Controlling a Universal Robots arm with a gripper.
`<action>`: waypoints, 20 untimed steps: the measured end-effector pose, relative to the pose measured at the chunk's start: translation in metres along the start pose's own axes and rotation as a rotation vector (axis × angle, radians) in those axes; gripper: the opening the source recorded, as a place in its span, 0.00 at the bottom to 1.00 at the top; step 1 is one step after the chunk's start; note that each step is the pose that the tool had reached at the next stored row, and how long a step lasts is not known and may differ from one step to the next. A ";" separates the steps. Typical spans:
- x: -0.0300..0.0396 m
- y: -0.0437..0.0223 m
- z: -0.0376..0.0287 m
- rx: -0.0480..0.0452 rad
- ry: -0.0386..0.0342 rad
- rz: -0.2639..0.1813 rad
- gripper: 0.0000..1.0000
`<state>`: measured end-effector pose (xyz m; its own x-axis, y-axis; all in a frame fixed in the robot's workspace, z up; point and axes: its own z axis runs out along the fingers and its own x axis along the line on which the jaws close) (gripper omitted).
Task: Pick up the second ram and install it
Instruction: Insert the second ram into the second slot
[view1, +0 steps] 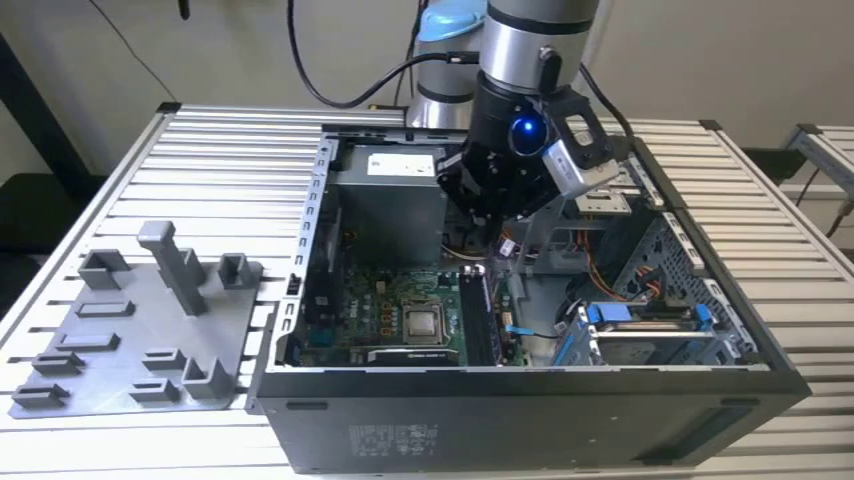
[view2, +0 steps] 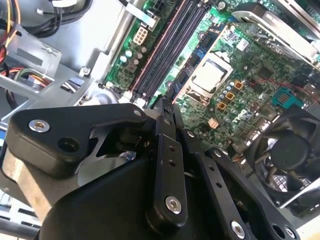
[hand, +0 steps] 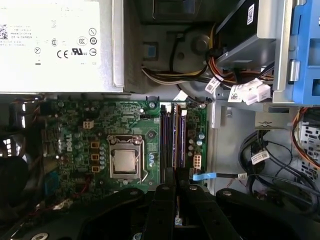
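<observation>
My gripper (view1: 489, 243) reaches down into the open computer case (view1: 747, 345), over the far end of the memory slots (hand: 172, 137) on the green motherboard (hand: 75, 135). Its black fingers (hand: 165, 200) are pressed together, and I see a stick gripped between them in both wrist views. The long thin stick, apparently the second ram (hand: 175, 135), is held on edge above the slots by the gripper (hand: 175, 174). In the exterior view it is a dark strip (view1: 477, 315) beside the processor (view1: 424, 322). The gripper (view2: 162, 102) hovers at the slots' end.
A grey fixture plate (view1: 80, 385) with upright holders lies on the slatted table at the exterior view's left. Inside the case are the power supply (hand: 55, 45), bundled cables (hand: 200, 70), a blue drive cage (view1: 641, 315) and a black fan (view2: 295, 150).
</observation>
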<state>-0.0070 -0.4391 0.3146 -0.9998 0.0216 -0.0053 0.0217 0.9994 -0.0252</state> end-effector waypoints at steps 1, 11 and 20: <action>0.0001 0.0000 0.0017 0.0000 0.0005 0.000 0.13; 0.0010 0.0005 0.0193 0.0005 0.0028 0.004 0.13; 0.0020 0.0005 0.0336 0.0006 0.0057 0.004 0.13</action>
<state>-0.0089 -0.4394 0.2810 -0.9997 0.0261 0.0002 0.0261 0.9993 -0.0258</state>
